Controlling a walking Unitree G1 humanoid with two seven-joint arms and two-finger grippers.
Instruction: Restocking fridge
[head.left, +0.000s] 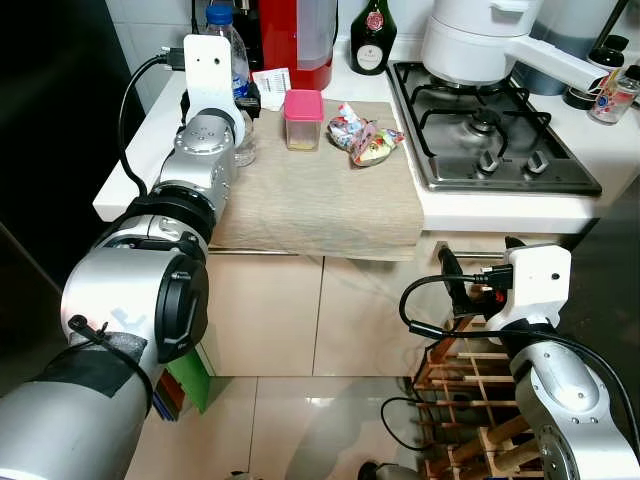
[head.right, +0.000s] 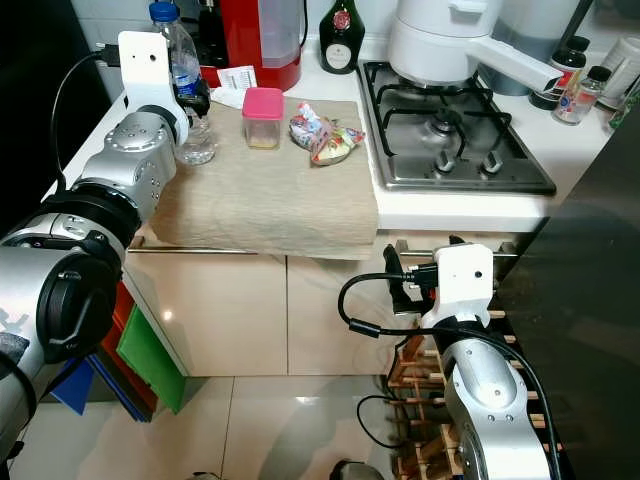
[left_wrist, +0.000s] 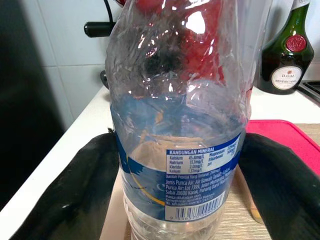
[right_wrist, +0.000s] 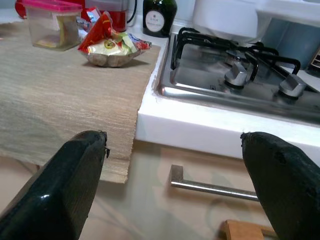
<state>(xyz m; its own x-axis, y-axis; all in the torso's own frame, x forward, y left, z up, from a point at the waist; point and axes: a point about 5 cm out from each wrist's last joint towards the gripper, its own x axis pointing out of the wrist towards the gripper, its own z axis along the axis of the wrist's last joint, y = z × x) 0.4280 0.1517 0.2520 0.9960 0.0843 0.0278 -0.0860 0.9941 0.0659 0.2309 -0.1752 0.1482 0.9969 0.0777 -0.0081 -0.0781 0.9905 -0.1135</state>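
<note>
Water bottle (head.left: 232, 60), clear plastic with a blue cap and blue label, stands upright at the far left of the desk (head.left: 500, 212), on the edge of a beige cloth mat (head.left: 320, 190). In the left eye view the left tool (head.left: 236, 108) reaches up to it from the 7 o'clock side, its fingers on either side of the bottle's lower body. At 3 o'clock from the bottle sits a small box with a pink lid (head.left: 303, 118), and further that way a crumpled snack packet. A red appliance (head.left: 297, 40) and a dark green bottle (head.left: 372, 38) stand behind at 12 o'clock; a gas hob (head.left: 490, 125) lies well to the right.

In the right eye view the right tool (head.right: 418, 282) is held out in front of the desk, slightly above the height of its top, with a wooden rack (head.right: 420, 385) below.

In the left wrist view the bottle fills the middle, and the two black fingers (left_wrist: 75, 190) sit close against its labelled waist, one on each side; the tool looks closed around it, though the exact contact is hard to judge.

In the right wrist view the right tool's fingers (right_wrist: 65, 185) are spread wide with nothing between them, facing a metal drawer handle (right_wrist: 210, 186) under the desk's white edge.
</note>
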